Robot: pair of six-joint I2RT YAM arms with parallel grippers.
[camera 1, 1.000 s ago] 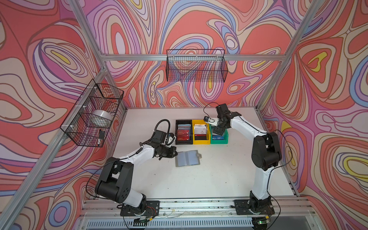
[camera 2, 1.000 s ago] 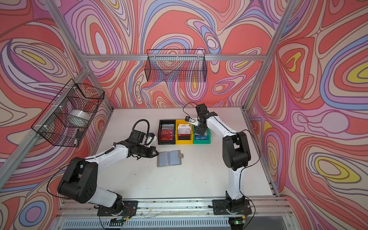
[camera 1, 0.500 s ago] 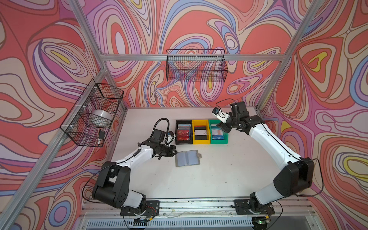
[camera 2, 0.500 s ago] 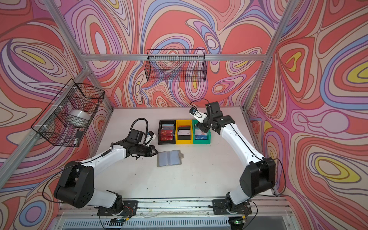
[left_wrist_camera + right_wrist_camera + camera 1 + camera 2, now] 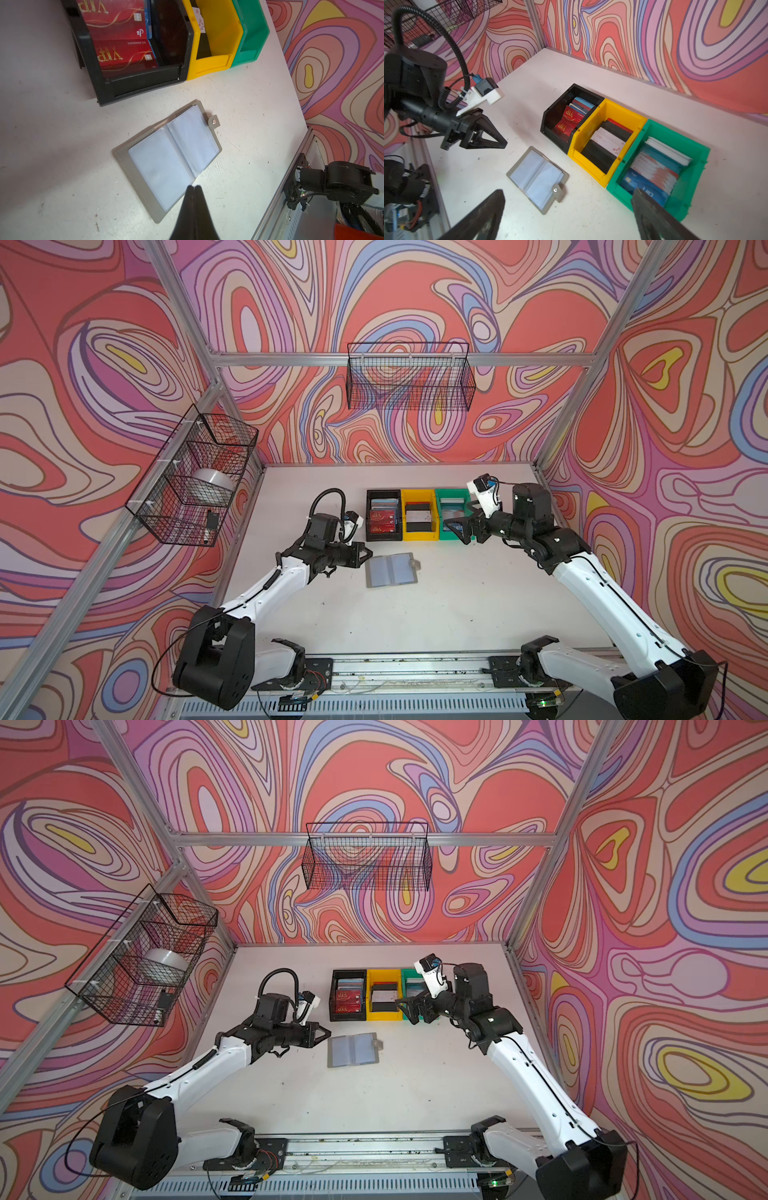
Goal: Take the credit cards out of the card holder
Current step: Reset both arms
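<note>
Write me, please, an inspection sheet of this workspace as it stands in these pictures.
Surface: white table, scuffed with dark specks.
Job's things: card holder lies open and flat, visible sleeves look empty; red credit cards lie in the black bin.
Clutter: yellow bin and green bin beside it, both holding cards.
Pincers: left pincer shut, raised above the table, clear of the holder; right pincer open, empty, near the green bin's front.
Cables: black corrugated hose loops over the left wrist; no snag seen.
Surroundings: back wire basket on the rear wall; side wire basket holds a white roll; patterned walls.
</note>
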